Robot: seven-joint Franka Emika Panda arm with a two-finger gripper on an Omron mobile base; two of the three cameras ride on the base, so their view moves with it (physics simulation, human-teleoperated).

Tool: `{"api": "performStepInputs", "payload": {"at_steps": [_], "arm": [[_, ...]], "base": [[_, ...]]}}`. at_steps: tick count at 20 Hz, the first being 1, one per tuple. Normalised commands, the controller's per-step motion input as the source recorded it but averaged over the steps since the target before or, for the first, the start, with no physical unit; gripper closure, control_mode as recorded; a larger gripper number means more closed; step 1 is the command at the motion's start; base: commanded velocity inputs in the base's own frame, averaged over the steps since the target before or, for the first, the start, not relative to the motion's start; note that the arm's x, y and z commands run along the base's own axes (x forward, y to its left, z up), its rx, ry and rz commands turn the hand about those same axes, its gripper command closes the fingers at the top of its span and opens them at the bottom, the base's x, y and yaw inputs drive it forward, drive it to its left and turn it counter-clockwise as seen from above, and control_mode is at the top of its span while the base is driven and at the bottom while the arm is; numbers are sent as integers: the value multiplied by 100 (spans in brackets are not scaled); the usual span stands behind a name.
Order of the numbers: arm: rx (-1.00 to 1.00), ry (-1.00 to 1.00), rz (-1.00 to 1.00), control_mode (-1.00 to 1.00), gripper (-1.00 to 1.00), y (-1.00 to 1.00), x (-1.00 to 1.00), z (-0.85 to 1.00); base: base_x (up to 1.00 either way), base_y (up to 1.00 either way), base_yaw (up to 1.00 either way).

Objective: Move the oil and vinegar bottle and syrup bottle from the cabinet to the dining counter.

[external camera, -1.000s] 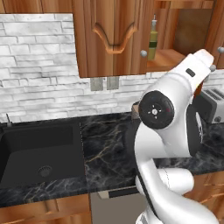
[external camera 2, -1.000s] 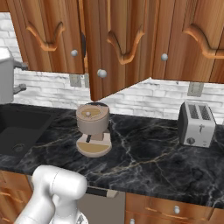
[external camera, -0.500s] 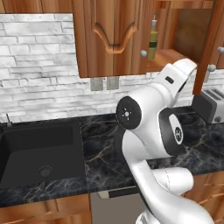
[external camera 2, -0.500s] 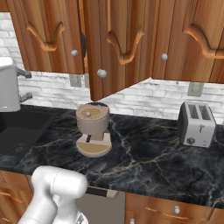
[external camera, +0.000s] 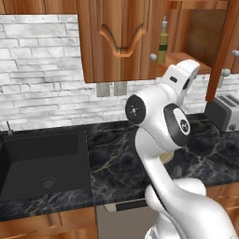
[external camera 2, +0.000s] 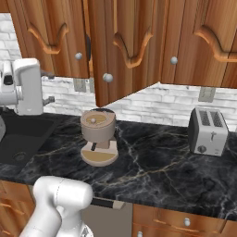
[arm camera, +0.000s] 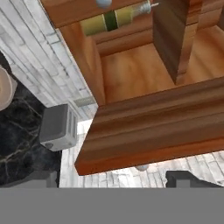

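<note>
Where veins run, black counter

White-grey brick backsplash was seen across the upper left of the left base view, with a wall outlet plate set into it at centre. Black gold-veined countertop was spread across the lower half of the right base view. A black sink basin was recessed at lower left. A silver toaster was placed at right, a tan coffee machine left of centre. Lower wooden drawers were visible along the bottom edge.
</note>
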Motion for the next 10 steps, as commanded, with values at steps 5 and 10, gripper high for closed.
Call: {"api": "performStepInputs", "payload": {"at_steps": [5,10], "arm": [[-7,10,-2,-100,-100,-39,43,0],[-3,9,0,-100,-100,-45,48,0]], "base": [[0,0,0],[0,0,0]]}}
